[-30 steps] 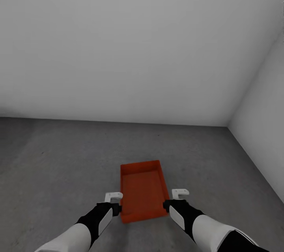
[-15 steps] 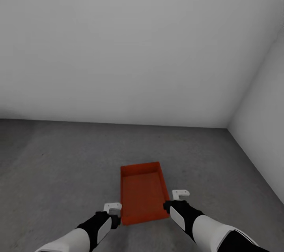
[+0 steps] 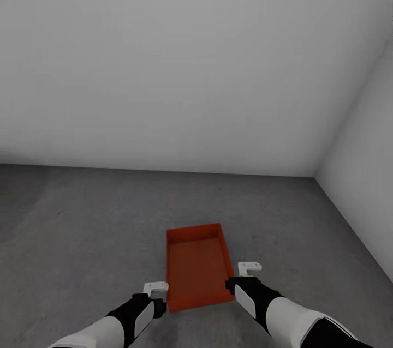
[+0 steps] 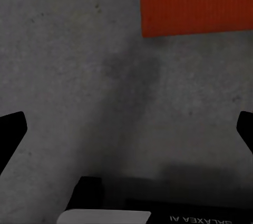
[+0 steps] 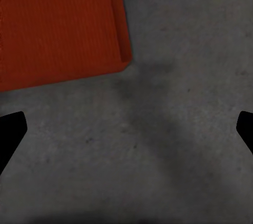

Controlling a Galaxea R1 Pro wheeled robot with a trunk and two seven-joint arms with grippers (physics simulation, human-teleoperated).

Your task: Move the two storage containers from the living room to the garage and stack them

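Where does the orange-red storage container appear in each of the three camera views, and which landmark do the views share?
Head view: the storage container sits on the grey floor, low in the middle, between the two end effectors.
Left wrist view: its corner is at the top right.
Right wrist view: its corner is at the top left.
Shared landmark: the mottled grey floor around the container.

An open orange-red storage container point(image 3: 197, 268) sits upright on the grey floor point(image 3: 82, 228).
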